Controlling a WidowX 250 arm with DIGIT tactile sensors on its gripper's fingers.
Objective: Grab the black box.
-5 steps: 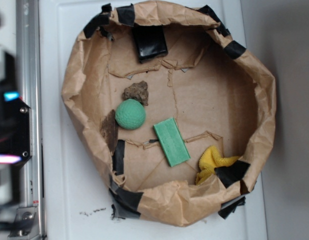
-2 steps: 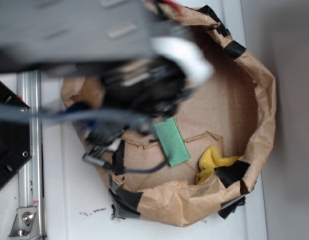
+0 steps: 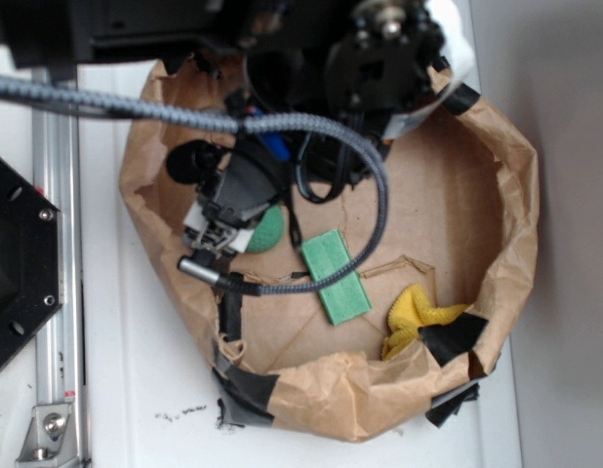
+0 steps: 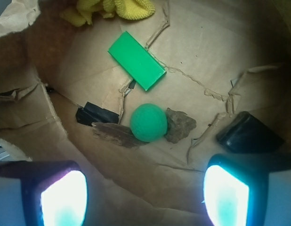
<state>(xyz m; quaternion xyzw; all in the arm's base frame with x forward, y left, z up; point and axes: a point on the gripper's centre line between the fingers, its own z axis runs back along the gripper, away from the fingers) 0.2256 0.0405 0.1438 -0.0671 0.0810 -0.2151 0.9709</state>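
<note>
In the wrist view the black box [image 4: 249, 134], glossy and dark, lies on the brown paper floor at the right, just above my right fingertip [image 4: 228, 195]. My gripper [image 4: 145, 195] is open with only bare paper between its glowing pads. It hangs above the floor, to the near side of the green ball [image 4: 148, 122]. In the exterior view my arm [image 3: 380, 58] covers the upper part of the paper basin. There it hides the black box and my fingers.
A brown rock [image 4: 179, 125] touches the green ball. A bark strip [image 4: 117, 133] and black tape [image 4: 96, 114] lie to its left. A flat green block [image 3: 335, 276] and a yellow cloth [image 3: 414, 314] lie farther off. Crumpled paper walls [image 3: 506, 195] ring everything.
The arm has swung in from the left over the paper basin. It now covers the black box, the rock and most of the green ball in the exterior view. No object has moved.
</note>
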